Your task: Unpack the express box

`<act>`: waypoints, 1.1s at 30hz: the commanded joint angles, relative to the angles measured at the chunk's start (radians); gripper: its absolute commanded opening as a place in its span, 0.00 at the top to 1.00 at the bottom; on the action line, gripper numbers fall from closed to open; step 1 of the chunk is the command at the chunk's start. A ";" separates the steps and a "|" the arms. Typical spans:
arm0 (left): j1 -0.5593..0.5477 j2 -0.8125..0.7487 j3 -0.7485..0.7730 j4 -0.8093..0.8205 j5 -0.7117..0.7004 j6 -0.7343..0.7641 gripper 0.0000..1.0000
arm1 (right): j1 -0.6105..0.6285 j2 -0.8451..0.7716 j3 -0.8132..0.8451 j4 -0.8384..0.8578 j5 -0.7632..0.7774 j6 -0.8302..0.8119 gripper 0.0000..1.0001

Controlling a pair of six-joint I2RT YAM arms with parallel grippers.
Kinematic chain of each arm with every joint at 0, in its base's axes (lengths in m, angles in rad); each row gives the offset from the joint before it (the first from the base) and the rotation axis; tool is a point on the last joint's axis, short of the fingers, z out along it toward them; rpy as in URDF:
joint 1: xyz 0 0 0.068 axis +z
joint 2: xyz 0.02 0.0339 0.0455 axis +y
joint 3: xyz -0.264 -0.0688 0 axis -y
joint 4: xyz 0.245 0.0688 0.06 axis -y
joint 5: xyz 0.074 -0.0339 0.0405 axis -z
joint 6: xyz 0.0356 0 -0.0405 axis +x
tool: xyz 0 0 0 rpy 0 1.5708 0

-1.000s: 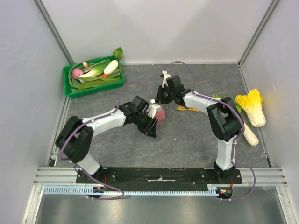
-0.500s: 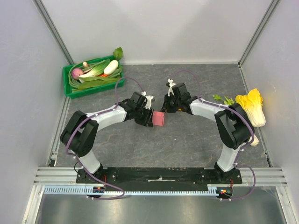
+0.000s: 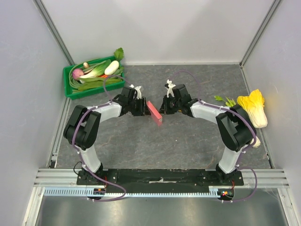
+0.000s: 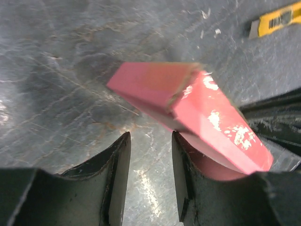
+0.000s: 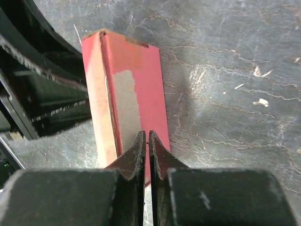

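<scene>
The right end effector point(image 5: 146, 141) is clenched, its tips meeting over the near edge of the box point(image 5: 134, 84); whether they nip any cardboard I cannot tell. The left end effector point(image 4: 150, 141) is released, with bare worktop point(image 4: 56, 70) showing between its fingers and the box just beside one of them. The box stands tilted on edge mid-worktop, between the two end effectors. A yellow cutter point(image 4: 275, 21) lies beyond.
</scene>
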 commanded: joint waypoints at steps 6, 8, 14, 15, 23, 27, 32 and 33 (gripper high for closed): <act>0.081 0.067 -0.019 0.169 0.145 -0.194 0.54 | 0.029 0.028 0.066 0.063 -0.073 -0.032 0.91; 0.099 0.061 -0.048 0.192 0.157 -0.223 0.54 | 0.046 0.031 0.074 0.077 -0.074 -0.040 0.91; 0.167 0.045 -0.108 0.202 0.173 -0.297 0.55 | 0.092 0.064 0.114 0.083 -0.044 -0.058 0.90; 0.185 0.036 -0.120 0.195 0.168 -0.306 0.55 | 0.097 0.074 0.120 0.083 -0.036 -0.057 0.90; 0.267 -0.074 -0.080 -0.190 -0.247 -0.308 0.52 | 0.132 0.061 0.153 0.043 0.067 -0.077 0.89; 0.271 -0.137 -0.106 -0.179 -0.237 -0.291 0.46 | 0.137 0.050 0.161 0.002 0.140 -0.092 0.80; 0.273 -0.136 -0.132 -0.021 0.019 -0.233 0.46 | 0.135 0.068 0.164 -0.043 0.189 -0.110 0.50; 0.271 -0.131 -0.137 0.006 0.095 -0.231 0.46 | 0.135 0.073 0.164 -0.050 0.194 -0.112 0.46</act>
